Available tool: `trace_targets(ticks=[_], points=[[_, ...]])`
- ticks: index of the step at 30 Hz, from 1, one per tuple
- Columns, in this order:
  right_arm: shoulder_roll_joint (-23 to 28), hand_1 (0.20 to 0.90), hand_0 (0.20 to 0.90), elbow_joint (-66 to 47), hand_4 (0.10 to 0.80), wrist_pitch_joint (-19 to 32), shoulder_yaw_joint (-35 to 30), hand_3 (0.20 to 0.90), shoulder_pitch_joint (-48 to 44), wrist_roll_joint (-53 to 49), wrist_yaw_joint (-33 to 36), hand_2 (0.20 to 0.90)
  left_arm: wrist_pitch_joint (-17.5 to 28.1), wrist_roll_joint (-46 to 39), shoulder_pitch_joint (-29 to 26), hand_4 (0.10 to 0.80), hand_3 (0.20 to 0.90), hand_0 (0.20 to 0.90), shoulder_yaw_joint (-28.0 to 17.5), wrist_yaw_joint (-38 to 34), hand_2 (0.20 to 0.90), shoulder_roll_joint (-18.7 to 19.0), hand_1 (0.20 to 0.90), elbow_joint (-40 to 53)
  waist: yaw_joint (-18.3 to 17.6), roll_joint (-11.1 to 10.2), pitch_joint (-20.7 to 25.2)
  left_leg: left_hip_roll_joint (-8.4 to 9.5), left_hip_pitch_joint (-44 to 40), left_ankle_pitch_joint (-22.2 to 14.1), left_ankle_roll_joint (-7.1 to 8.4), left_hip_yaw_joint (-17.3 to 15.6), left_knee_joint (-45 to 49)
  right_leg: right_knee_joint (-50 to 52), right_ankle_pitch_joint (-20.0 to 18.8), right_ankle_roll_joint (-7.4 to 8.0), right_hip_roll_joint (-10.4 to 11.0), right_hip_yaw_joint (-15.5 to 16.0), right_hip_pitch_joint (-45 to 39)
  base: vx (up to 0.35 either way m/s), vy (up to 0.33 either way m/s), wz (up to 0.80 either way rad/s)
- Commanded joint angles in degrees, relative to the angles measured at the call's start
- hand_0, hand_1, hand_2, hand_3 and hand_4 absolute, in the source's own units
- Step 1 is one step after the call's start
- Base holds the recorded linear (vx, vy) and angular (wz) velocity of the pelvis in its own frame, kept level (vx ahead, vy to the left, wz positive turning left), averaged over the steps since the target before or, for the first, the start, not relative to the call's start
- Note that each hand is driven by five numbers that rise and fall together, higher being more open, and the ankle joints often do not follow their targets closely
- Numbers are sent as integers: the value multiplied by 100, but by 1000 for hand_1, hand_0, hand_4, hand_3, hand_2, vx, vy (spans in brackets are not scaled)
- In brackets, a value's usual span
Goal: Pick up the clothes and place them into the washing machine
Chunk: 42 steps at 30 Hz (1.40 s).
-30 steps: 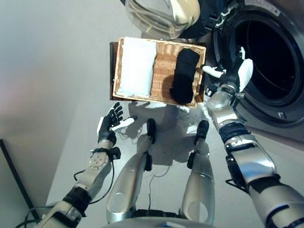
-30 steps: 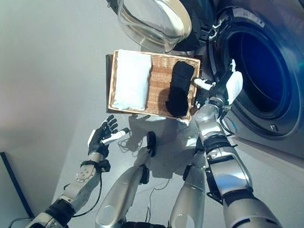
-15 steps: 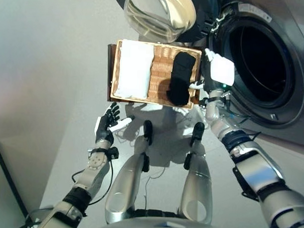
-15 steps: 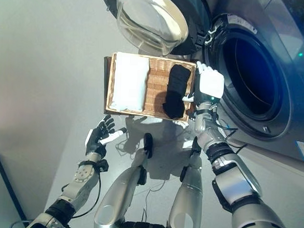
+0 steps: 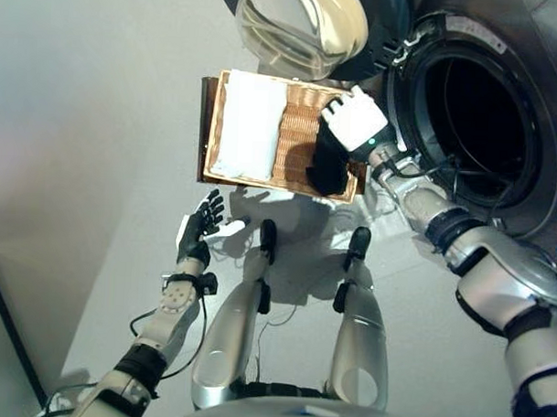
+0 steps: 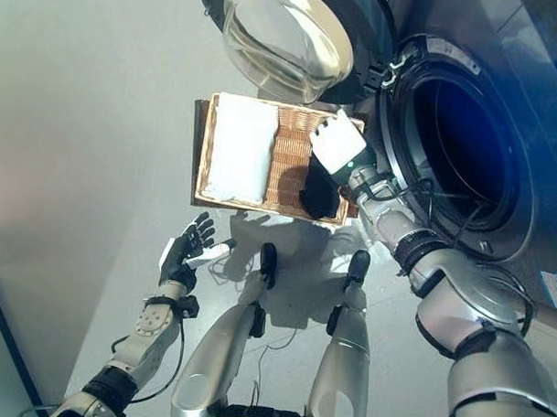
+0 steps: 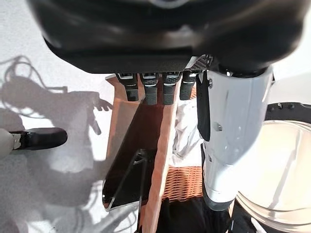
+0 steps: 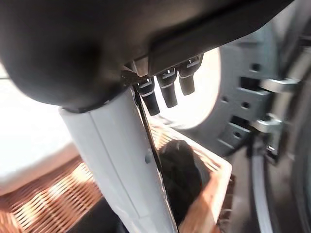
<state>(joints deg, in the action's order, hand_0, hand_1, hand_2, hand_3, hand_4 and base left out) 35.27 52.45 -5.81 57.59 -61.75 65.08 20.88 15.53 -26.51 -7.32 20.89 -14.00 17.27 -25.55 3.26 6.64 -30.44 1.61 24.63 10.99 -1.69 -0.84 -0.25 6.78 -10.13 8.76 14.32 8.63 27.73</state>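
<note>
- So the wicker basket (image 5: 295,140) sat on a dark brown stand right beside the washing machine (image 5: 501,116), basically under the swung-open door (image 5: 299,26). Made sense: whatever came out of it only had a short swing sideways to the drum opening (image 5: 474,106).
- Two bits of laundry were lying in it: a folded white cloth (image 5: 247,125) on the side away from the machine, and a dark garment (image 5: 327,169) on the side nearest it. Nothing was visibly in the drum, so I'd say the job was barely started.
- The right hand (image 5: 355,121) hovered over the machine end of the basket, just above the dark garment. Its fingers (image 8: 160,92) looked straight and loose, thumb sticking out, holding nothing. My guess is it was lined up like that to drop onto the dark piece, the closer one for that arm.
- The left hand (image 5: 198,226) hung low by the near edge of the basket, well apart from the clothes, fingers relaxed and spread, empty. Looked idle to me, probably just kept out of the way.
- Judging from that, the next bit needed the right hand to come down and close on the dark garment without snagging the basket rim.
</note>
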Motion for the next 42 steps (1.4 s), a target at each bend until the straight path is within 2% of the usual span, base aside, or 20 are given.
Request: trace_targets(ticks=[1, 7, 17, 33, 42], points=[[-21, 900, 900, 126, 800, 3, 262, 900, -928, 152, 10, 900, 469, 59, 223, 800, 900, 900, -129, -10, 900, 323, 900, 326, 246, -202, 156, -130, 396, -495, 478, -83, 554, 364, 465, -65, 56, -243, 185, -19, -8, 11], [-195, 900, 900, 359, 800, 113, 449, 900, -1201, 101, -161, 900, 461, 69, 225, 800, 900, 900, -134, -9, 900, 351, 900, 435, 361, -176, 65, -107, 466, -414, 517, 15, 467, 365, 494, -62, 90, -146, 208, -15, -4, 13], [-243, 900, 900, 617, 800, 255, 528, 900, -1159, -156, -325, 900, 511, 19, 276, 800, 900, 900, -254, -18, 900, 397, 900, 742, 493, -92, 65, -70, 711, -326, 543, 115, 416, 371, 488, -65, 130, -59, 399, -4, 5, 10], [370, 900, 900, 1020, 800, 381, 516, 900, -864, -450, -400, 900, 535, -35, 373, 800, 900, 900, -303, -15, 900, 333, 900, 1200, 484, 129, 65, -61, 1139, -181, 584, 116, 285, 455, 498, -69, 135, -94, 944, 0, 3, 1], [733, 900, 900, 1302, 800, 318, 584, 900, -1015, -537, -349, 900, 572, -104, 389, 800, 900, 900, -246, 14, 900, 310, 900, 1474, 491, 312, 65, -61, 1447, -100, 595, 86, 218, 495, 463, -58, 130, -154, 1369, -1, 0, 0]])
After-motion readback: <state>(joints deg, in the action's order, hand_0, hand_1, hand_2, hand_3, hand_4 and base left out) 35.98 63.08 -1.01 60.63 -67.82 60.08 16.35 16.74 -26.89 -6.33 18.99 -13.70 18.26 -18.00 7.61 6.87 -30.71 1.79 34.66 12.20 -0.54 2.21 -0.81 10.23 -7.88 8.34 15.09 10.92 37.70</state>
